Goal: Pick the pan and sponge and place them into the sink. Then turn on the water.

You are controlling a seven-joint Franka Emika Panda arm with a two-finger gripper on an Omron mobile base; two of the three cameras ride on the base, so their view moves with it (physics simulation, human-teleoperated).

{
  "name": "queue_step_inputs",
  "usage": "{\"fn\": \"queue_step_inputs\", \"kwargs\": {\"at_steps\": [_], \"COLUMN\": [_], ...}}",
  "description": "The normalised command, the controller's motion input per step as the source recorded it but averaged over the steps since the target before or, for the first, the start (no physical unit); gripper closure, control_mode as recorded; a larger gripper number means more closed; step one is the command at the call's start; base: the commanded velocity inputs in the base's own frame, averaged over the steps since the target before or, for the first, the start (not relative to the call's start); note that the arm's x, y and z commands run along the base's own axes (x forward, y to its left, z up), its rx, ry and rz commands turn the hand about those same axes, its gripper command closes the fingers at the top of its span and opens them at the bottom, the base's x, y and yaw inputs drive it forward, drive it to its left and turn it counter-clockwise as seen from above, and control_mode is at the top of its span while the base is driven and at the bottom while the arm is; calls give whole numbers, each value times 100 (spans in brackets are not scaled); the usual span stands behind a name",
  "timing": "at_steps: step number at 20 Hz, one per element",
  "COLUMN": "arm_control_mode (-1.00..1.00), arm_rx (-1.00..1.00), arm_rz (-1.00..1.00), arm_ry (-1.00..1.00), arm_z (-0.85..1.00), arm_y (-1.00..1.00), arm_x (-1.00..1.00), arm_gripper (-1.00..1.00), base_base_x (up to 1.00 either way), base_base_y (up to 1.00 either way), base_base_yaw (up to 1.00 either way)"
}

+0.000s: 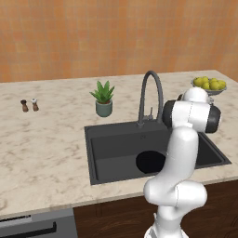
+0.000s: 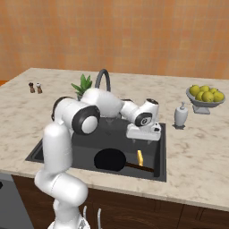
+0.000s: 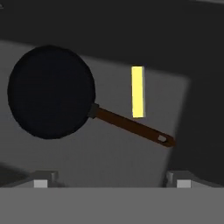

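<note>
A: In the left base view the arm hides part of the pan [image 1: 149, 161] and the fruit bowl [image 1: 211, 91].
B: The two small shakers [image 1: 29, 105] (salt, pepper?) are too small to tell.

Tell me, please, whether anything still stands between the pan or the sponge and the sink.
Nothing visible does: the round black pan with its brown handle and the small yellow sponge both lie inside the dark grey basin, apart from each other, below the open pincer.
</note>
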Motion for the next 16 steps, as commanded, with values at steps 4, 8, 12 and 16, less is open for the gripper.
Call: {"fn": "queue_step_inputs", "kwargs": {"at_steps": [4,8,12,16], "arm_control_mode": [-100,-100,-100,-100], "arm_rx": [5,2,1,3], "arm_rz": [-4,-3,-4,0], "arm_ry": [-1,-1,-6,0], "arm_z": [99,83,32,0], "arm_y": [0,9,7,-3], "arm_x": [-22,-7,-4,0], "arm_gripper": [-100,-100,-100,-100], "base_base_x": [0,0,0,0], "base_base_y": [0,0,0,0], "base_base_yaw": [0,0,0,0]}}
